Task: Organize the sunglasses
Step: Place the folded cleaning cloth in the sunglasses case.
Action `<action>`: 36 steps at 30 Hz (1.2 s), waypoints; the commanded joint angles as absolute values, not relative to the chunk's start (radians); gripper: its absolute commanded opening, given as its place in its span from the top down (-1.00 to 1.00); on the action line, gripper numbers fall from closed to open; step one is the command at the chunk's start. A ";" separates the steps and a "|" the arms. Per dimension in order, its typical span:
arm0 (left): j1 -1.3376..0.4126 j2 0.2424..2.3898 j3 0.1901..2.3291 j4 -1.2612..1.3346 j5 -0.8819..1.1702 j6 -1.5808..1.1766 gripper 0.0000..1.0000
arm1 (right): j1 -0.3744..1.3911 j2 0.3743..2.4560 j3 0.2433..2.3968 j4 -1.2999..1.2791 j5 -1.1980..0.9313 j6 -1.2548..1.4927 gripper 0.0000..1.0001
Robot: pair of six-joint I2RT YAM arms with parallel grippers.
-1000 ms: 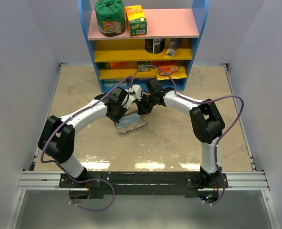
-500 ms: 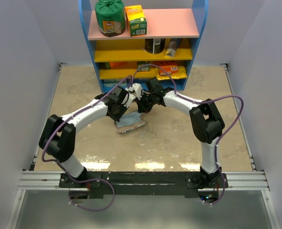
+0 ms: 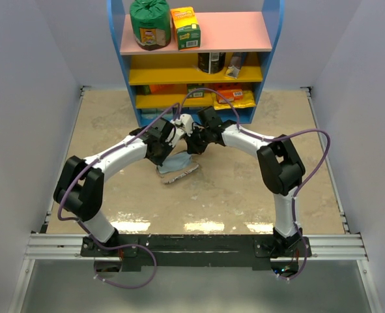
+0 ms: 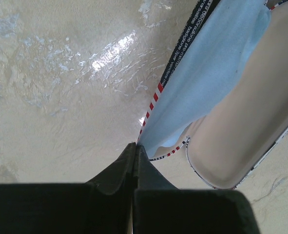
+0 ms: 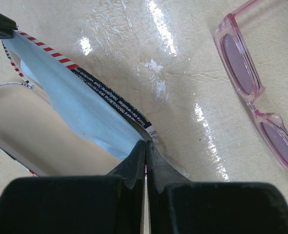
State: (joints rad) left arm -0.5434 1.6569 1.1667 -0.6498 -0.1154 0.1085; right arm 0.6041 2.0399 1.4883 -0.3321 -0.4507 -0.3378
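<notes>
**Item: sunglasses (image 5: pixel 255 92).** They are lying flat on the tabletop (image 5: pixel 134 44), well apart from the pouch (image 5: pixel 17 117) and touching nothing. In the right wrist view they are sitting up and to the right of the fingertips, beyond the pouch's rim. Their long axis is running diagonally across that view, from upper left down to the lower right edge, where the far lens is passing partly out of frame. In the overhead view they are not showing, probably hidden under the right arm.

**Appearance:** translucent pink frame, pink-purple tinted lenses, front facing up. The temple arms are not showing clearly.

**Right gripper (image 5: pixel 145 144):** jaws closed, pinching one corner of the light blue cloth.

**Left gripper (image 4: pixel 135 146):** jaws closed, pinching the opposite end of the cloth.

**Pouch condition:** it is lying open by itself; the two arms are holding the cloth stretched between them. The light blue cloth (image 5: pixel 70 102) is held loose over one half of the pouch.

**Handling note:** the right arm is the nearer one. Judging by this, it would have to let go of the cloth before reaching sideways for the frame.
</notes>
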 commanded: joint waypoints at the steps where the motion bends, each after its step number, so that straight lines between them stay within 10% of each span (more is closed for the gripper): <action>1: -0.581 1.663 1.172 -0.600 -0.064 0.219 1.00 | 0.676 2.046 1.549 -0.253 -0.454 -0.334 0.99; 36: -0.584 1.566 1.192 -0.713 0.221 0.270 1.00 | 0.676 1.881 1.499 -0.278 -0.494 -0.362 1.00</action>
State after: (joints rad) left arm -0.5335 1.5921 1.1694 -0.6651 0.0509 0.1234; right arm 0.6117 1.9614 1.4803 -0.3611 -0.4374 -0.3401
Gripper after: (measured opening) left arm 0.012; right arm 0.007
